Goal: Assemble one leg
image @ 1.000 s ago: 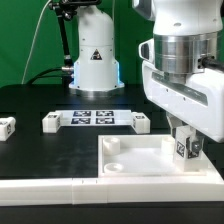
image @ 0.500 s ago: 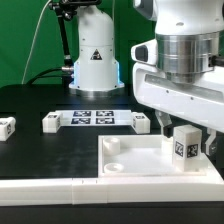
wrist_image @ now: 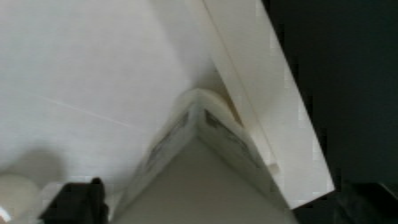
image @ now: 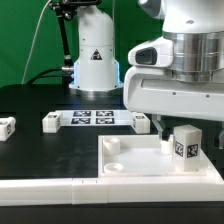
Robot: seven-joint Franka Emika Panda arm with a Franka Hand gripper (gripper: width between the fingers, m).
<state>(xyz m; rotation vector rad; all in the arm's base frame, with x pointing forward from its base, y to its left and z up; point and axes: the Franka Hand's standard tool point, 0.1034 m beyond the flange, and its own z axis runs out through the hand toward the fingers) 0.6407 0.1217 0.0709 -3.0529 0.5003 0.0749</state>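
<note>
Our pincer (image: 185, 122), fingers apart, has let go of the leg (image: 184, 143), which now stands upright alone on the panel (image: 135, 157) near the tabletop (image: 40, 150) front edge, apparently seated.

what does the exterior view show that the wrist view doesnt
Both views show the gripper still at the leg, which stands upright on the large white panel, but only the exterior view shows the marker board and a small white block at the exterior view's left. Only the wrist view gives a blurred close-up of a white edge. Both show white furniture surface.
</note>
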